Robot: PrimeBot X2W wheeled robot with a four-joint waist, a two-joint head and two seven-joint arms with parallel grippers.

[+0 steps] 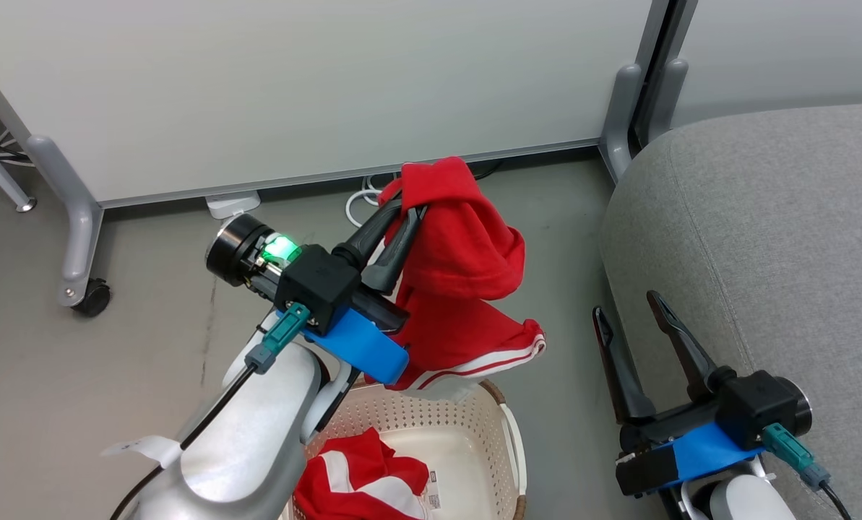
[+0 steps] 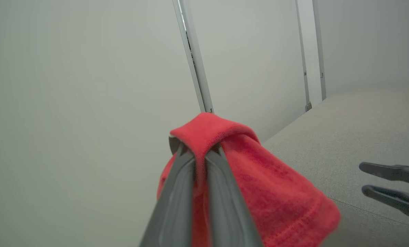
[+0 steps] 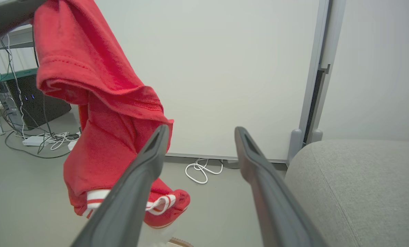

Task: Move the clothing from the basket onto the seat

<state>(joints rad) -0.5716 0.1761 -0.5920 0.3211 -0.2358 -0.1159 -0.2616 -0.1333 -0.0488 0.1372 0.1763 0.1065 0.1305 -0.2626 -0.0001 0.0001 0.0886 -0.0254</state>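
Mid-frame, the left gripper (image 1: 407, 209) pinches a red garment (image 1: 467, 289) above the basket (image 1: 506, 426); bring it to the right gripper and let that close on it before releasing. The right gripper (image 1: 624, 303) gapes empty.

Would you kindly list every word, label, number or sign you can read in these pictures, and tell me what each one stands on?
Nothing here is legible enough to quote.
Sticker on the bottom of the basket: it carries dark print, but this is too small to read.
White tag at the lower left of the head view: no writing can be made out on it.
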